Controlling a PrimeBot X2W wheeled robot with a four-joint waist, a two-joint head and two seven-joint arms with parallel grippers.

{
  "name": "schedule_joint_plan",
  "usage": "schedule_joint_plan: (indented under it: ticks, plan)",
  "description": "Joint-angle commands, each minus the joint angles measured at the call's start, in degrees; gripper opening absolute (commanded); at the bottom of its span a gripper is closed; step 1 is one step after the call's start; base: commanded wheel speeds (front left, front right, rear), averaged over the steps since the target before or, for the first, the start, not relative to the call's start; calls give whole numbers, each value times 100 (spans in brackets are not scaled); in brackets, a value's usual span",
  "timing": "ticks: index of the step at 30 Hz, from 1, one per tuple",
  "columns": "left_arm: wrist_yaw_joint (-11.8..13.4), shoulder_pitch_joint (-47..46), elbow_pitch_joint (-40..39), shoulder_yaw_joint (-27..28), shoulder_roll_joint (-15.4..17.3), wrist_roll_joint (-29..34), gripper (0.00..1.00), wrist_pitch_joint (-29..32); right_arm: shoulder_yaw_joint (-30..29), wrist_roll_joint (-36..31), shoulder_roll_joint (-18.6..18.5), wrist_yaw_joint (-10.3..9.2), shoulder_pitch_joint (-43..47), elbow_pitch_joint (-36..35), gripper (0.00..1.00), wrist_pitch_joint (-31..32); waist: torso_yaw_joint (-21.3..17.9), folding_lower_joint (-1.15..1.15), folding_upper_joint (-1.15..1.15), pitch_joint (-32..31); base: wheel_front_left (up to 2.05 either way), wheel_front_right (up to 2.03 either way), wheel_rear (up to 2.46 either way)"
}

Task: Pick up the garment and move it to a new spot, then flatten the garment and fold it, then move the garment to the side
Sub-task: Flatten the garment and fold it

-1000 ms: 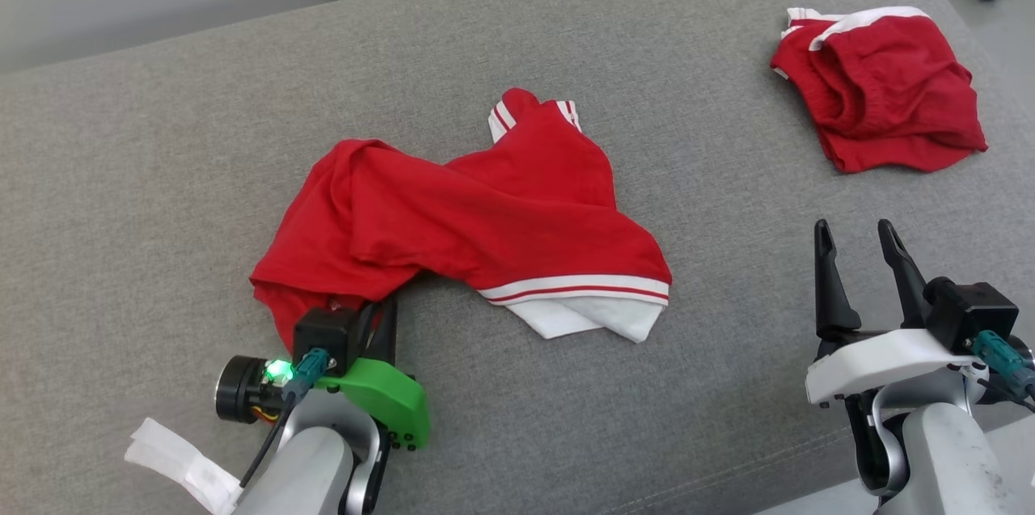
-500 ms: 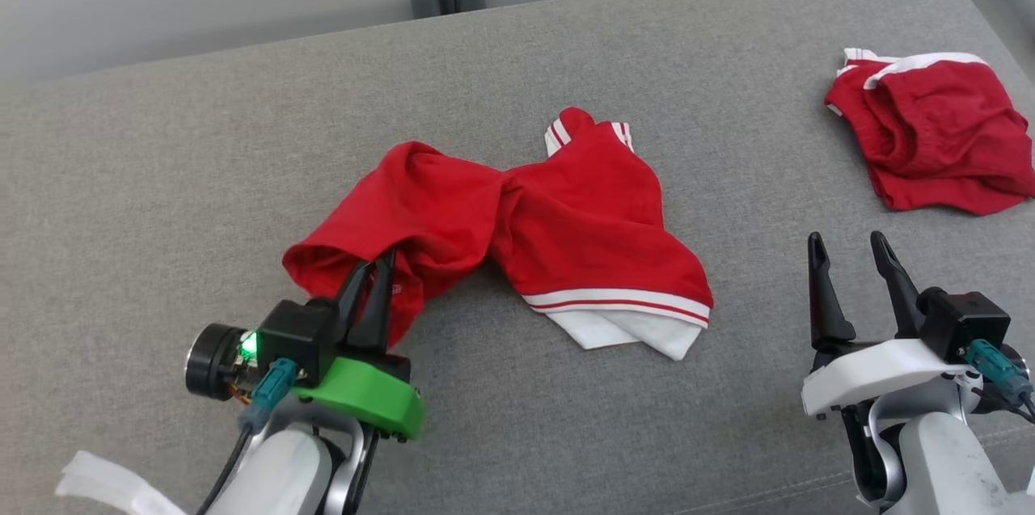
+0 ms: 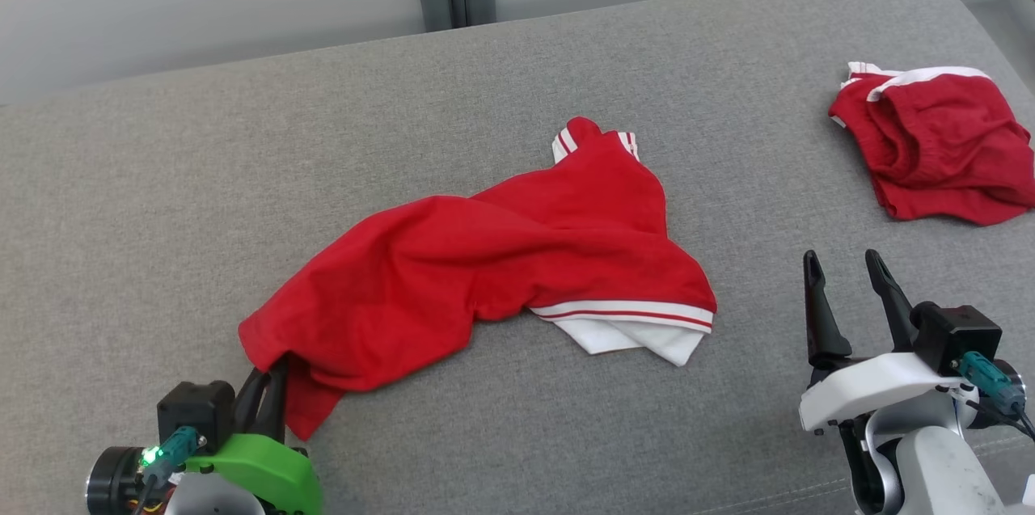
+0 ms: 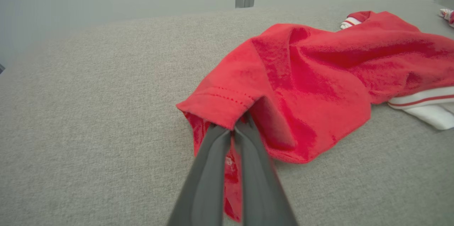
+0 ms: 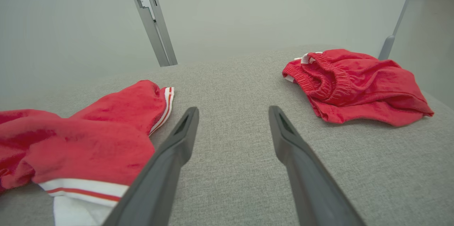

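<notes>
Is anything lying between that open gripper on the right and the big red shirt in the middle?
Nothing visible does. Only bare grey fabric surface lies between the right gripper and the red shirt with white striped trim. The crumpled red shorts lie farther right, off that path.

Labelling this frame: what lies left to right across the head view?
The left gripper, shut on the next item → red shirt → red shorts; the open right gripper overlaps the shorts' span, nearer the camera.
</notes>
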Motion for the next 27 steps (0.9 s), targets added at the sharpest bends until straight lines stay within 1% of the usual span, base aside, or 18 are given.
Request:
schedule_joint_plan:
  ticks: [1, 7, 8, 9, 10, 11, 14, 18, 22, 27]
  plan:
    - [-64, -162, 203, 41, 11, -57, 0, -71, 20, -19, -9, -9, 6, 1, 100, 3, -24, 0, 0, 3, 0, 0, 0]
    - [-254, -714, 1218, 119, -83, -116, 0, -261, 74, -50, -8, -9, -2, -28, 100, 47, -89, 0, 0, -1, 0, 0, 0]
    - [-268, -818, 1399, 116, -104, -100, 10, -312, 78, -50, -9, -9, -2, -29, 100, 47, -100, 0, 0, -2, 0, 0, 0]
    - [-263, -902, 1523, 133, -136, -90, 27, -376, 79, -43, -9, -9, 0, -31, 100, 55, -108, 0, 0, -4, 0, 0, 0]
    - [-257, -987, 1670, 152, -168, -92, 49, -455, 79, -41, -9, -9, 3, -35, 100, 61, -113, 0, 0, -5, 0, 0, 0]
    - [-257, -1038, 1789, 153, -185, -81, 100, -506, 75, -40, -10, -9, 9, -37, 100, 63, -113, 0, 0, -8, 0, 0, 0]
    - [-261, -1120, 2048, 166, -259, -71, 100, -693, 43, -54, -9, -9, 43, -43, 100, 66, -89, 0, 0, -32, 0, 0, 0]
    - [-236, -952, 2080, 200, -312, -67, 100, -877, -21, -60, -10, -9, 92, -64, 100, 75, -3, 0, 0, -83, 0, 0, 0]
    - [-151, -670, 1705, 217, -419, -42, 100, -987, -21, -22, -9, -9, 104, -65, 100, 65, 109, 0, 0, -111, 0, 0, 0]
    - [-65, -357, 1256, 29, -618, -11, 100, -982, 24, 2, -10, -9, 62, -72, 100, 75, 184, 0, 0, -70, 0, 0, 0]
